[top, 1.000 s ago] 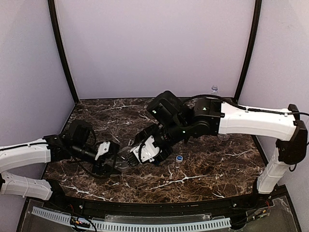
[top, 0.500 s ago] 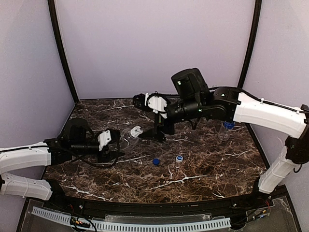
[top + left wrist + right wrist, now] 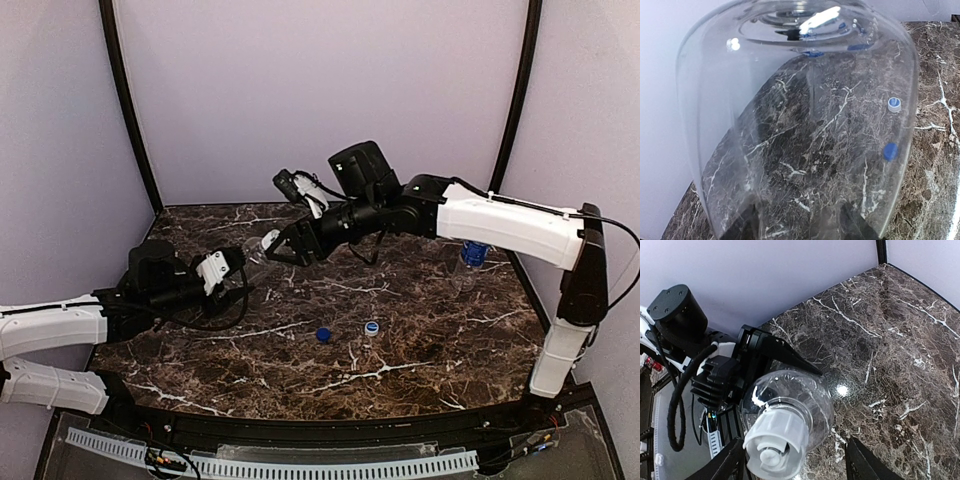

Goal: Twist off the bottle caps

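My left gripper point(image 3: 230, 270) is shut on an unlabelled clear bottle point(image 3: 252, 256), which points up and to the right. Its white cap point(image 3: 268, 240) is still on the neck. In the left wrist view the bottle point(image 3: 800, 100) fills the frame, with my left gripper point(image 3: 800, 227) clamped on it at the bottom. My right gripper point(image 3: 282, 250) is open at the cap. In the right wrist view my right gripper point(image 3: 795, 462) straddles the white cap point(image 3: 776, 446) with a gap on the right side. A dark blue cap point(image 3: 323, 334) and a pale blue-and-white cap point(image 3: 371, 327) lie loose on the table.
A bottle with a blue label point(image 3: 474, 254) stands at the right of the dark marble table point(image 3: 420, 350), under my right arm. Purple walls with black corner posts close in the back and both sides.
The right gripper left the table's middle, swung up and back, and now sits around the white cap. The left arm raised the clear bottle. A dark blue cap now lies on the table.
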You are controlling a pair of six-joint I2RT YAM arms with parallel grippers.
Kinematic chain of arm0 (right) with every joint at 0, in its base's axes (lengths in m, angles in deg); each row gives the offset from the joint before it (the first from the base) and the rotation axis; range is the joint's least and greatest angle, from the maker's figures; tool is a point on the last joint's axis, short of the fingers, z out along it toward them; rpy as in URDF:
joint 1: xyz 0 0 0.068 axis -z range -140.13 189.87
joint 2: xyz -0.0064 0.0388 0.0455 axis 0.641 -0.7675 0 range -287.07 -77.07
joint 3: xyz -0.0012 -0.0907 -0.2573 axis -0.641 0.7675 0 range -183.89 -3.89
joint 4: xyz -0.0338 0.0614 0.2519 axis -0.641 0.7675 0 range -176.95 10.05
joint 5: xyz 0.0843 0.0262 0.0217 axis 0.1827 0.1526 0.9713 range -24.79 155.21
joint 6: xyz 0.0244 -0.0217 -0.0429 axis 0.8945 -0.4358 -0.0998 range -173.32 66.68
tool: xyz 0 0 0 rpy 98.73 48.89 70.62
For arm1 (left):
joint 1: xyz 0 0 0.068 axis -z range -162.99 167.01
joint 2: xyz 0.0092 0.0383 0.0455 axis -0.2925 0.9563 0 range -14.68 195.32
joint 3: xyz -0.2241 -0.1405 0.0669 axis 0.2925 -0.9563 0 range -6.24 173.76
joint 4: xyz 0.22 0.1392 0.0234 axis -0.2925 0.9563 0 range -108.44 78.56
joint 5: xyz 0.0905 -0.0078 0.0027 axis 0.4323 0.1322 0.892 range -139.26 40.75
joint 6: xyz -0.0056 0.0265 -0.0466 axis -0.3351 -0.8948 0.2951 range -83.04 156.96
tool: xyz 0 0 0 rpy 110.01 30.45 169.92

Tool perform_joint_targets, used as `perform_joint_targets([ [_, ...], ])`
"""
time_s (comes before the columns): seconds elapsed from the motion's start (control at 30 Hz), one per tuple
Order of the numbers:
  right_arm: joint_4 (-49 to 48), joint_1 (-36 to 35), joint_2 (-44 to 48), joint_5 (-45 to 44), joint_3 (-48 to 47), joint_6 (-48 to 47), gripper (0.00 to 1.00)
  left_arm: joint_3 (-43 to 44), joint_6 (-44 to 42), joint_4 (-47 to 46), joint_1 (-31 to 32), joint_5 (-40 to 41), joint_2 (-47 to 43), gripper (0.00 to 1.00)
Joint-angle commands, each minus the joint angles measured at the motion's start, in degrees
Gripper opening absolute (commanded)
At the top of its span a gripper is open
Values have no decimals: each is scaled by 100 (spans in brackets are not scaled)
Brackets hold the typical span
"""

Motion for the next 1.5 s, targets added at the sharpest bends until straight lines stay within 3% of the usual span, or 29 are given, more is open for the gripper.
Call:
perform_joint_targets([
  [0.0, -397, -35, 25, -79, -160, 235, 66, -89, -18, -94, -20, -36, -12, 46],
  [0.17, -397, -44, -38, 32, -227, 194, 60, -89, -32, -67, -20, -92, -20, 45],
  [0.33, -348, -44, -69, 172, -242, 117, 27, -84, -57, -65, -23, -130, -27, 45],
  [0.43, -176, -61, -97, 385, -319, -250, 0, -72, -57, -41, -17, -177, -36, 45],
  [0.57, 108, -225, 181, 977, -122, -1851, 0, 4, -136, 281, -19, -848, -74, 45],
  [0.73, 818, -679, 845, 1677, 634, -4921, 0, 362, -784, 2308, -6, -2835, -72, 47],
  [0.87, 1242, -1033, 1157, 819, 1070, -6950, 0, 458, -1163, 3230, 44, -3342, -76, 46],
  [1.07, 1032, -1440, 1241, -985, 1222, -8687, 0, 503, -1471, 3444, 63, -3248, -33, 46],
  [1.27, 496, -1556, 1285, -1636, 1454, -9288, 0, 488, -1298, 3112, 59, -3089, -47, 45],
  [1.47, 137, -1394, 1604, -1437, 1577, -8379, 0, 363, -1247, 2887, 63, -2837, -82, 45],
])
